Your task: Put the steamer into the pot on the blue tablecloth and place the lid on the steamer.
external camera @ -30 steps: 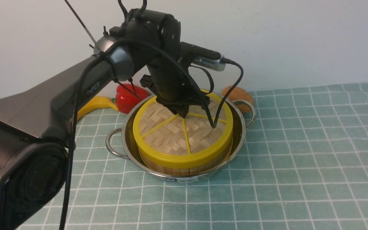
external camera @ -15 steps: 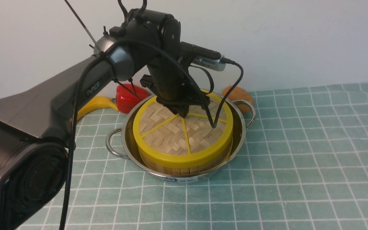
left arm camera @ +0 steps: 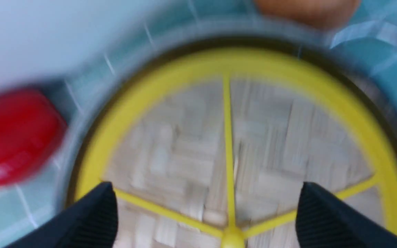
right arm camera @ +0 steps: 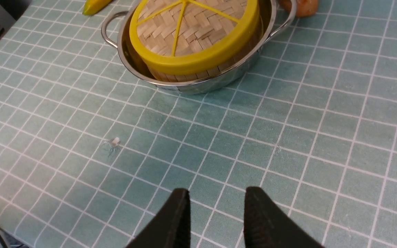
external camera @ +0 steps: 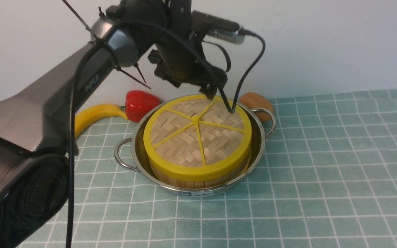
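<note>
From my console the blue tablecloth [external camera: 322, 155] fills the whole working surface, its white grid running from the near edge to the pale wall at the far side. The left arm [external camera: 64, 89] is the next biggest thing, reaching from the near left corner up and over the middle of the scene.

The pot [external camera: 257, 144] sits on the cloth a little left of centre, towards the far side, with one loop handle to the left and one to the far right. The steamer [external camera: 198, 183] stands inside it (I see only its slat wall, below the yellow rim). The lid [external camera: 195, 134] lies flat on top of the steamer, covering it.

Behind the pot, by the wall, a banana [external camera: 95, 115] lies to the left, a red pepper [external camera: 140, 103] just beside it, and a brown rounded item [external camera: 253, 101] rests by the far right handle.

The left pincer [left arm camera: 206, 187] hangs above the far part of the lid, clear of it, its fingers spread wide with nothing between them; that wrist view is blurred. The right pincer [right arm camera: 216, 190] hovers over bare cloth, nearer than the pot, fingers parted and gripping nothing. A tiny white speck [right arm camera: 115, 141] lies on the cloth near the pot.
</note>
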Robot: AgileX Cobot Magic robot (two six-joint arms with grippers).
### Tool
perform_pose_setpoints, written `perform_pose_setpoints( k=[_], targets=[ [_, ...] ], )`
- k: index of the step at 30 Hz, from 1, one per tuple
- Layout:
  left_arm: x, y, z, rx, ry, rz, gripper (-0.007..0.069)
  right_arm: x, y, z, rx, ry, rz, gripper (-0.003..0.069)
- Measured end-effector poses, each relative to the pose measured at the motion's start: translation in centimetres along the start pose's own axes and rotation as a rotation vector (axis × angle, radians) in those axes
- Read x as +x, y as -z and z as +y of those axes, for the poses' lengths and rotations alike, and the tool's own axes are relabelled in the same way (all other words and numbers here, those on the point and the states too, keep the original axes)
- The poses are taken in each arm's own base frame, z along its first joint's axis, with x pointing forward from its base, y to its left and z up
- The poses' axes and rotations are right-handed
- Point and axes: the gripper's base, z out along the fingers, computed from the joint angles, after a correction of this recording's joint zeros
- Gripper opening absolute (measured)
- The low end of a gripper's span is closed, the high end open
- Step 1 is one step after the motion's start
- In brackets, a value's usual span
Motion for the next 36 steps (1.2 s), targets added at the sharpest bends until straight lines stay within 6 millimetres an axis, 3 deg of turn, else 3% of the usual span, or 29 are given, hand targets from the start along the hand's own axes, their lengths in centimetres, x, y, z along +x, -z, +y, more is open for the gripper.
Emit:
perform_pose_setpoints(
  k=[2,4,5,6,7,8,9,10,11,12,13,14,15,18,21,23,27,28,29,31,36],
  targets=[
    [-0.6,1.9,0.2,-0.004,0.004,-0.053,0.0635,0.0,0.0,-0.1,0.011,0.007,-0.002,0.024],
    [-1.3,6.0,0.6,-0.013,0.011,-0.147,0.0548,0.0,-0.1,-0.5,0.05,0.03,-0.001,0.024],
    [-1.4,7.1,0.7,-0.015,0.013,-0.167,0.0512,0.1,-0.2,-0.7,0.07,0.041,0.0,0.024],
    [-1.4,9.6,0.9,-0.021,0.016,-0.214,0.0407,0.1,-0.4,-1.0,0.091,0.054,0.001,0.024],
    [-1.4,9.9,1.0,-0.022,0.016,-0.221,0.0374,0.2,-0.4,-1.0,0.098,0.06,0.001,0.024],
    [-1.1,13.1,1.3,-0.035,0.019,-0.275,0.0226,0.3,-0.9,-1.5,0.129,0.075,-0.004,0.024],
    [-1.0,13.4,1.3,-0.037,0.019,-0.281,0.0206,0.3,-0.9,-1.5,0.133,0.077,-0.001,0.024],
    [-0.5,15.7,1.5,-0.048,0.018,-0.316,0.0089,0.4,-1.4,-2.0,0.162,0.092,-0.013,0.024],
    [-0.1,17.7,1.7,-0.052,0.016,-0.347,0.0024,0.4,-1.7,-2.2,0.18,0.104,-0.033,0.024],
    [0.7,19.7,1.8,-0.058,0.016,-0.373,-0.0001,0.5,-2.2,-2.5,0.194,0.114,-0.047,0.024],
    [0.7,19.7,1.8,-0.058,0.016,-0.373,-0.0007,0.6,-2.3,-2.6,0.2,0.117,-0.047,0.024],
    [1.6,21.5,1.9,-0.063,0.013,-0.391,-0.0021,0.8,-2.9,-3.0,0.216,0.129,-0.058,0.024],
    [1.7,21.7,1.9,-0.065,0.012,-0.393,-0.0022,0.6,-2.9,-3.0,0.216,0.132,-0.071,0.024],
    [5.0,24.6,2.0,-0.068,0.004,-0.382,-0.0022,1.0,-4.1,-3.7,0.244,0.163,-0.11,0.0235],
    [7.8,25.0,1.9,-0.072,-0.004,-0.33,-0.0022,1.1,-4.6,-4.0,0.267,0.188,-0.123,0.0195],
    [10.3,25.3,1.8,-0.07,-0.003,-0.29,-0.0022,1.2,-4.8,-4.3,0.293,0.206,-0.127,0.0127],
    [15.5,23.6,1.2,-0.047,0.04,-0.18,-0.0022,1.1,-4.7,-4.8,0.339,0.217,-0.134,-0.0001],
    [17.6,23.6,0.9,-0.034,0.052,-0.191,-0.0022,1.1,-4.7,-4.8,0.345,0.211,-0.14,-0.0011],
    [17.6,23.6,0.9,-0.034,0.052,-0.191,-0.0022,1.1,-4.7,-4.8,0.347,0.209,-0.14,-0.0013],
    [21.4,23.1,0.3,-0.001,0.071,-0.245,-0.0022,1.0,-4.7,-4.9,0.353,0.191,-0.149,-0.0013],
    [25.8,22.4,-0.4,0.031,0.086,-0.346,-0.0022,1.1,-4.7,-4.9,0.35,0.151,-0.155,-0.0011]
  ],
)
